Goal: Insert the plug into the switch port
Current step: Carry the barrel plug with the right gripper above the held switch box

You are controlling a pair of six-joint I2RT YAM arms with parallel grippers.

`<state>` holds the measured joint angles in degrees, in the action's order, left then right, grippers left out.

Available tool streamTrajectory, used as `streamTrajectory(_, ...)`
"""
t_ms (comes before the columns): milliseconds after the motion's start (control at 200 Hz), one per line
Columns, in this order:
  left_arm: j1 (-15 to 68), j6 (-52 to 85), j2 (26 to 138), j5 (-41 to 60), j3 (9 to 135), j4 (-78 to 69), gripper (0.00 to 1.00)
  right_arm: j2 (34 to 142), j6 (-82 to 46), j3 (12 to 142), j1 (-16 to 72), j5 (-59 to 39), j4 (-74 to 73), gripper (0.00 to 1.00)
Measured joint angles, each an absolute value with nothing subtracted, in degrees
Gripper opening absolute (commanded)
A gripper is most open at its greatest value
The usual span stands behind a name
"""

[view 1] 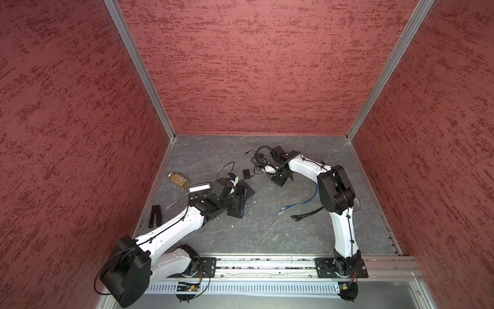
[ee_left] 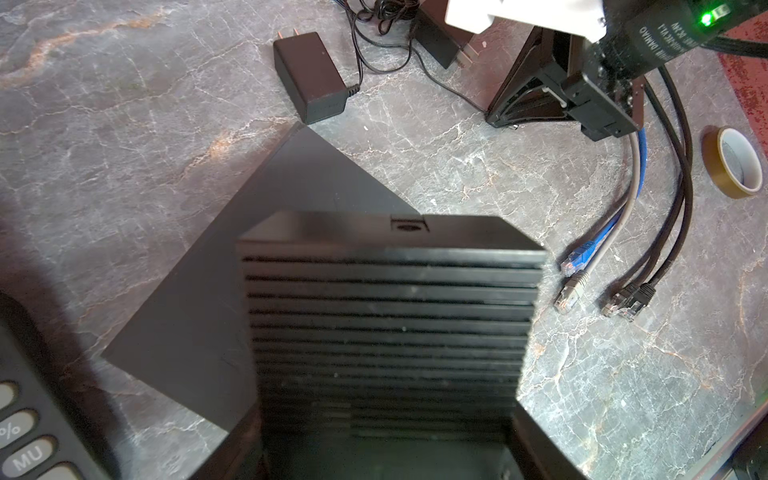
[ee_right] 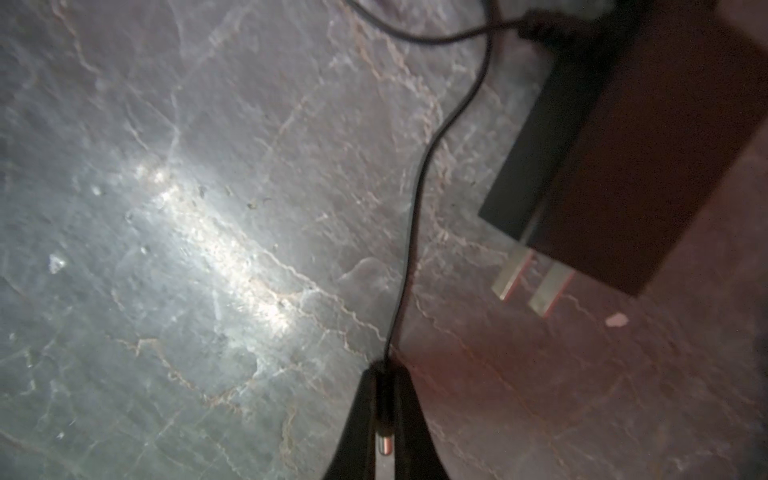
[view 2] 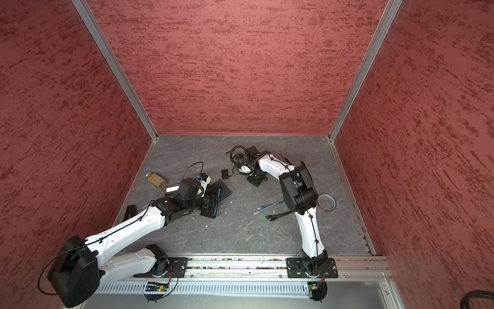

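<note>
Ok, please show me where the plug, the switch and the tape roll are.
plug (ee_right: 385, 444): right wrist view, on its metal tip.
switch (ee_left: 390, 316): left wrist view, on its ribbed top face.
tape roll (ee_left: 715, 172): left wrist view, on its brown outer band.

- Calculator (ee_left: 45, 399), toward 9 o'clock on the bench (view 1: 267, 235): a grey key (ee_left: 28, 455) reads "MU"; the neighbouring key (ee_left: 8, 430) shows "%".
- Black motor housing (ee_left: 665, 33) on the right arm's wrist, near 12 o'clock: white lettering, seen inverted. "DAMIAO" is legible; the other lines are too small to read.
</note>
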<state>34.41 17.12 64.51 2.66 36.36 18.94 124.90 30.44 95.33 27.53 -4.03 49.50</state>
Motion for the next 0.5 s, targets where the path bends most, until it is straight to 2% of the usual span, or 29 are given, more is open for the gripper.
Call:
streamTrajectory(240, 34.4, 17.1, 64.5, 2.7, 36.4, 18.9, 0.52, 123.2, 24.4, 91.7, 26.4, -13.3, 44.8, 0.00)
streamTrajectory(501, 36.4, 16.0, 64.5, 3.0, 36.4, 16.4, 0.52, 112.6, 6.6, 74.2, 26.3, -25.7, 23.7, 0.00)
